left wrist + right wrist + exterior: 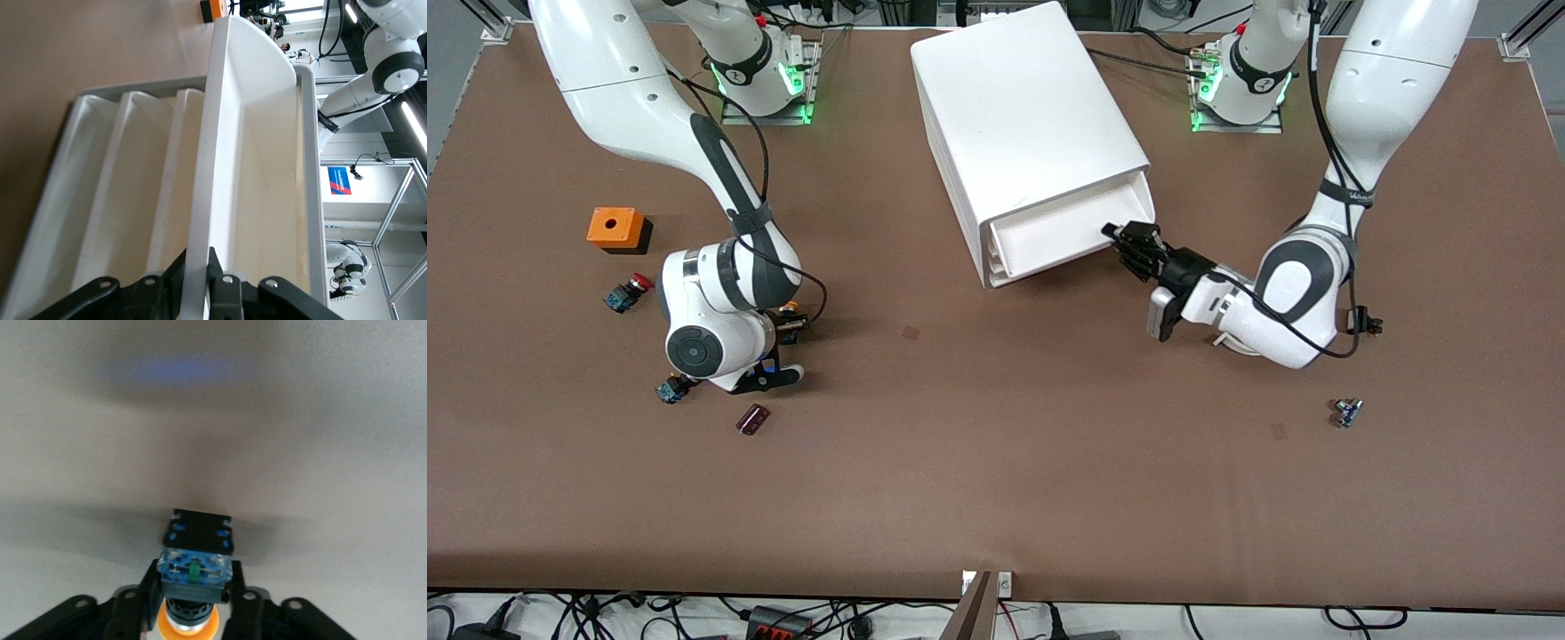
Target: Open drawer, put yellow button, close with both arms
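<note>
on brown table [996, 462], left jaws clamped on drawer [267, 173] rim, right jaws closing on yellow button [193, 587]

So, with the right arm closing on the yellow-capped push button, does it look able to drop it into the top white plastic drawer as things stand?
Probably yes: the drawer is pulled open, its tray bare; only the left gripper pinches its front edge.

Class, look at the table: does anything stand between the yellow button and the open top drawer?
Nothing visible does. The right gripper is closing on the yellow button, the left gripper is shut on the drawer; only bare table lies between.
</note>
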You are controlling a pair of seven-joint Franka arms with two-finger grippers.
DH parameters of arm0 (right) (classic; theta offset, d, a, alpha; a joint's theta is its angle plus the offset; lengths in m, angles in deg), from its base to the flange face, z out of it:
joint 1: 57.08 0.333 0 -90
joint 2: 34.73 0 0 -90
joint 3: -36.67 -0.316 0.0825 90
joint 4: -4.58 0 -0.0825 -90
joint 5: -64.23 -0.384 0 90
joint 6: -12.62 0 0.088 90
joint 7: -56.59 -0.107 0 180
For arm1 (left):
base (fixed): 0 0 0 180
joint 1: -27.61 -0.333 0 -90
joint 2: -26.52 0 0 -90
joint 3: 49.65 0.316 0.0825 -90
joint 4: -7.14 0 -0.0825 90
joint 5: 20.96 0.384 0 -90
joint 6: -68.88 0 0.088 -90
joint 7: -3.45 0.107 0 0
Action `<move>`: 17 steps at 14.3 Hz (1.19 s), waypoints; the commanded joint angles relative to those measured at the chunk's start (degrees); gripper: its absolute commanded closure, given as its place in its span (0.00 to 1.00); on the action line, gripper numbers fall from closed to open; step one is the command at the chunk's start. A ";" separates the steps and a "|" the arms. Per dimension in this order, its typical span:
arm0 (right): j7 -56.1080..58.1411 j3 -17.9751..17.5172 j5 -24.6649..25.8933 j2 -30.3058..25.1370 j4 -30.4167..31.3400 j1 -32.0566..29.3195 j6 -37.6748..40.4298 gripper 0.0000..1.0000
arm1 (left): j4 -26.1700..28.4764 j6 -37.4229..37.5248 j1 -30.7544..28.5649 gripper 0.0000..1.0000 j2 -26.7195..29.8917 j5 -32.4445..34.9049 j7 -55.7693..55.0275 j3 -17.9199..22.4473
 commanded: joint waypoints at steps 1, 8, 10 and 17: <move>0.16 -0.08 -0.58 -0.59 -1.36 0.12 0.44 0.98 | -7.02 -2.19 -0.18 0.99 -5.33 -0.37 0.71 1.02; 0.16 0.01 -0.58 -4.02 -18.03 2.14 12.02 1.00 | -8.96 -0.70 -1.41 0.00 -3.59 0.59 -7.78 1.55; 0.25 -0.08 -0.67 -4.02 -23.22 2.66 13.10 1.00 | -13.51 2.54 -2.02 0.00 -1.21 6.28 -18.31 1.64; -0.10 0.01 -3.90 -4.89 -34.58 10.74 14.51 1.00 | -24.34 7.83 -1.94 0.00 3.80 39.04 -36.73 1.64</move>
